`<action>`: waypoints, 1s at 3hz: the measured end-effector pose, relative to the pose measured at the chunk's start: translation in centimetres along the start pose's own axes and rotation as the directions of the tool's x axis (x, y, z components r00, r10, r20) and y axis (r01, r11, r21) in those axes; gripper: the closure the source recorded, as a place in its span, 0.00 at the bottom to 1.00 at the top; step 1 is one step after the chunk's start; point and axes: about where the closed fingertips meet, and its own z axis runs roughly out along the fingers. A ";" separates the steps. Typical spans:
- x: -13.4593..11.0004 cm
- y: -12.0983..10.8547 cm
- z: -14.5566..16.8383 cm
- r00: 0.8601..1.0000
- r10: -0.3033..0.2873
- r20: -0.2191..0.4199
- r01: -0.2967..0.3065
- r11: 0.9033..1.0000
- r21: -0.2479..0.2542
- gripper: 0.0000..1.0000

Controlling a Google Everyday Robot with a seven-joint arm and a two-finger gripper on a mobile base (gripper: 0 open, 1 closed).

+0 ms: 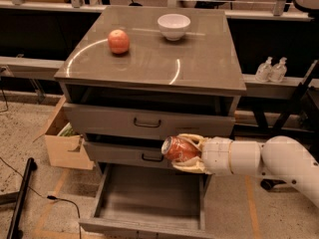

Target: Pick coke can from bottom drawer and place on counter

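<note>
My gripper [185,152] is shut on the coke can [177,150], a red can with a silver end facing left, held on its side. It hangs in front of the middle drawer, above the open bottom drawer [149,198], whose grey floor is bare. My white arm [269,161] reaches in from the right. The counter [199,63] lies above and behind the can, glossy with curved light reflections.
A round orange-red apple [119,41] and a white bowl [173,26] sit on the counter's far part. Of the two upper drawers with black handles [147,124], the top one is partly open and the middle one is closed. A cardboard box [62,143] stands left of the cabinet. Two small bottles [271,69] sit on a ledge at right.
</note>
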 end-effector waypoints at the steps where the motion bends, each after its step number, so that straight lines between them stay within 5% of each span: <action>1: -1.9 -3.0 -1.1 0.998 -0.065 -0.025 0.066 0.998 0.022 1.00; 3: -6.3 -10.1 -3.8 0.978 -0.178 -0.112 0.182 0.983 0.025 1.00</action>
